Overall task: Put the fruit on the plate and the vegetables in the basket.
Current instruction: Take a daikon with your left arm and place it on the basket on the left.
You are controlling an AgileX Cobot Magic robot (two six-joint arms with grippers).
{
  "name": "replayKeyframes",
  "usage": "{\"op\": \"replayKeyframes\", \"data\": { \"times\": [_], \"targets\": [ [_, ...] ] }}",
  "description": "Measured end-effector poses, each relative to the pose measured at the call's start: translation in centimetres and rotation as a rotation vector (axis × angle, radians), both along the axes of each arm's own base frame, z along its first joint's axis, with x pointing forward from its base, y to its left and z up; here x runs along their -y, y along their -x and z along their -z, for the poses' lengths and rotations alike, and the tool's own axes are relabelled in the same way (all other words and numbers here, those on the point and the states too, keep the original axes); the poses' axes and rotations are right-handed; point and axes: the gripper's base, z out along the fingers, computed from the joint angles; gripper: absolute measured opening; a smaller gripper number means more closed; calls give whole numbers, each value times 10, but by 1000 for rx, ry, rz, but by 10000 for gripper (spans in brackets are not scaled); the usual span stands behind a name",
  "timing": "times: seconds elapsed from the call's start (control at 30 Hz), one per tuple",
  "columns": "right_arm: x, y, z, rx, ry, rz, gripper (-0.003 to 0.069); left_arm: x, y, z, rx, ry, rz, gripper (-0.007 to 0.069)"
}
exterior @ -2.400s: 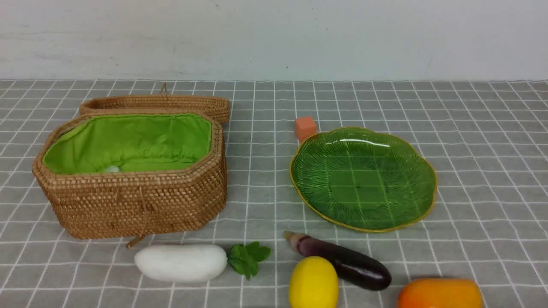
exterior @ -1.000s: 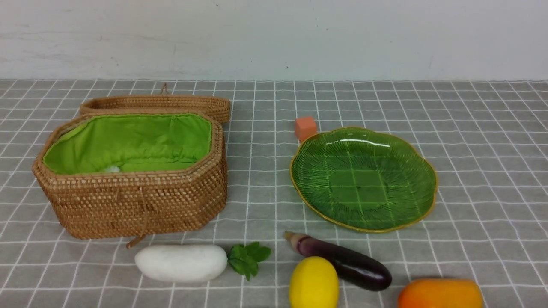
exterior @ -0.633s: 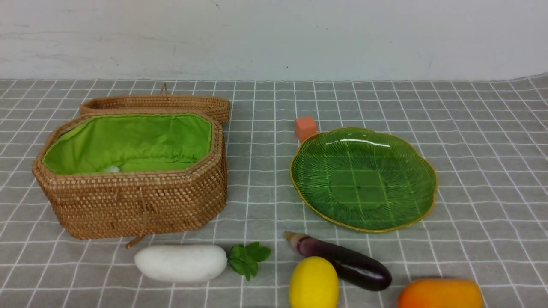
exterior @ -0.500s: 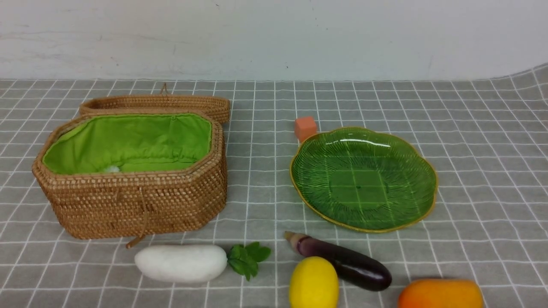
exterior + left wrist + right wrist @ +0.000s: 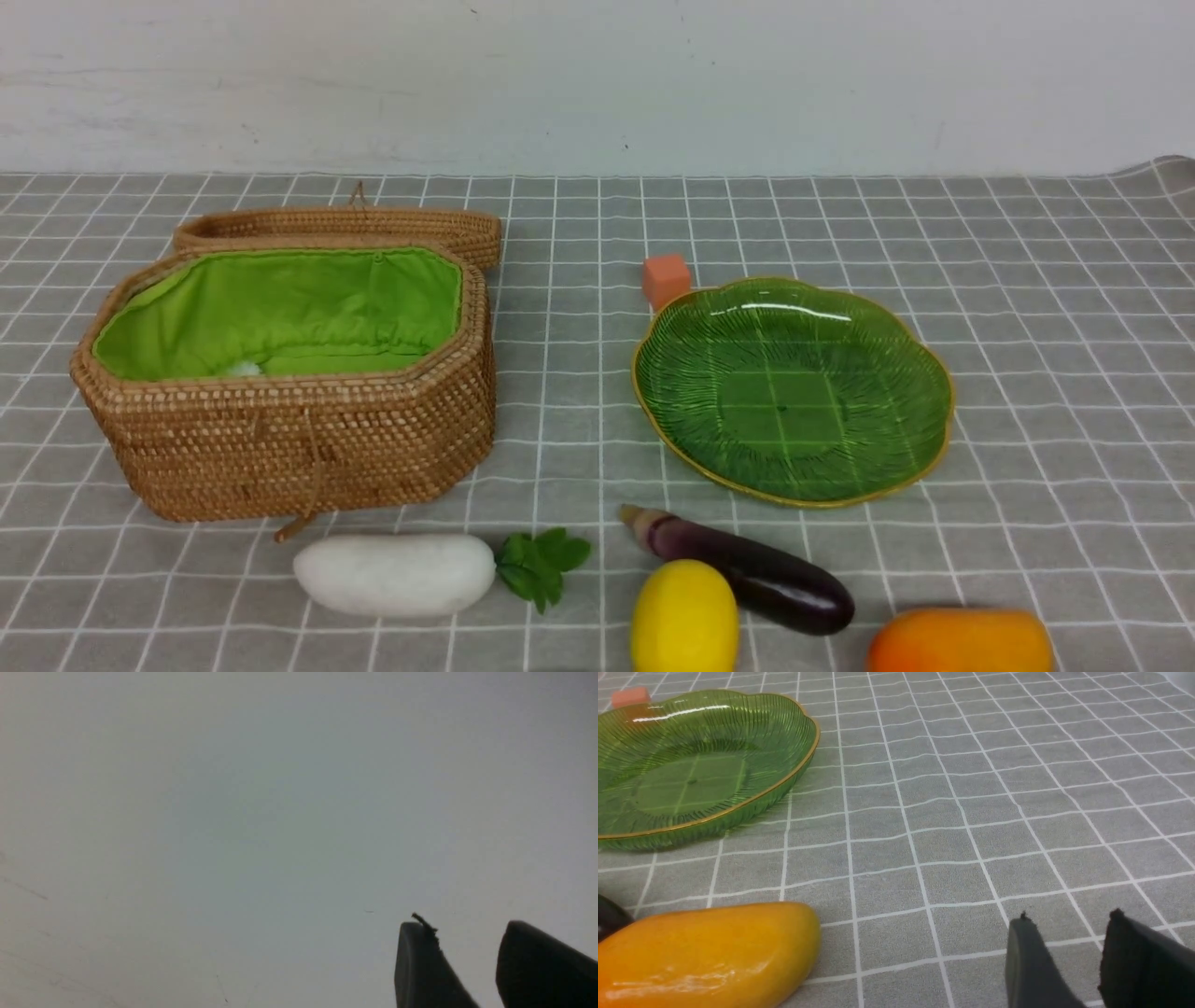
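Basket: large tan woven wicker octagonal box [image 5: 299, 448], at 9 o'clock from the middle of the cloth, standing open.
Basket contents: bright green cloth lining [image 5: 299, 299]; a small white patch [image 5: 243, 369] low against the near wall, which I cannot identify.
Lid: matching wicker lid [image 5: 345, 224], at the basket's 12 o'clock, touching its far wall.
Plate: wide shallow green glass leaf-shaped dish with a yellow-gold rim [image 5: 794, 392], at 3 o'clock; the cloth's grid shows through its floor.
Cube: small orange cube [image 5: 666, 277], at the plate's 11 o'clock, against its rim.
Radish: fat white oblong radish [image 5: 394, 573] with green leaves [image 5: 541, 565], on the cloth at 7 o'clock, just in front of the basket.
Eggplant: long glossy dark purple eggplant [image 5: 766, 579], at 5 o'clock, just in front of the plate.
Lemon: yellow oval lemon [image 5: 683, 616], at 6 o'clock, touching the eggplant.
Orange fruit: glossy elongated orange fruit [image 5: 960, 642], at 4 o'clock, near the eggplant.
My left gripper [image 5: 465, 926]: fingers parted, nothing between them, plain pale grey beyond.
My right gripper [image 5: 1069, 919]: fingers parted, released, low over bare cloth beside the orange fruit.
Surface: grey tablecloth with a white grid [image 5: 1074, 327], rucked up at its far right corner.
Room: plain whitish wall [image 5: 597, 84] at 12 o'clock.
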Motion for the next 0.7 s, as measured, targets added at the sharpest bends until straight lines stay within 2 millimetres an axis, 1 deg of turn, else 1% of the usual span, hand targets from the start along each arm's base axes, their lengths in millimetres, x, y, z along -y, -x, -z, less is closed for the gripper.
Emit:
{"op": "replayKeyframes", "data": {
  "times": [0.03, 0.07, 0.13, 0.17, 0.23, 0.27, 0.3, 0.33, 0.43, 0.47, 0.5, 0.53, 0.57, 0.6, 0.67, 0.7],
  "targets": [
    [0, 0, 0, 0, 0, 0, 241, 0, 0, -3, -14, 0, -2, 238],
    [0, 0, 0, 0, 0, 0, 241, -1, -6, -22, -134, 17, -10, 238],
    [0, 0, 0, 0, 0, 0, 241, -2, -24, -36, -335, 39, -24, 238],
    [0, 0, 0, 0, 0, 0, 241, -3, -31, -40, -434, 44, -36, 238],
    [0, 0, 0, 0, 0, 0, 241, -5, -55, -41, -642, 31, -72, 238],
    [0, 0, 0, 0, 0, 0, 241, -6, -64, -41, -720, 19, -93, 238],
    [0, 0, 0, 0, 0, 0, 241, -6, -68, -40, -744, 17, -98, 238],
    [0, 0, 0, 0, 0, 0, 241, -6, -81, -37, -811, 9, -105, 238],
    [0, 0, 0, 0, 0, 0, 241, 2, -100, -27, -924, -12, -57, 238],
    [0, 0, 0, 0, 0, 0, 241, 10, -109, -20, -995, -40, -11, 238],
    [0, 0, 0, 0, 0, 0, 241, 11, -111, -19, -1001, -40, -10, 238],
    [0, 0, 0, 0, 0, 0, 241, 23, -119, -9, -1098, -87, 52, 238],
    [0, 0, 0, 0, 0, 0, 241, 25, -122, -6, -1117, -95, 60, 238],
    [0, 0, 0, 0, 0, 0, 241, 39, -131, 5, -1214, -169, 119, 239],
    [0, 0, 0, 0, 0, 0, 241, 47, -136, 12, -1254, -220, 147, 240],
    [0, 0, 0, 0, 0, 0, 241, 60, -145, 24, -1323, -353, 199, 246]
  ]
}}
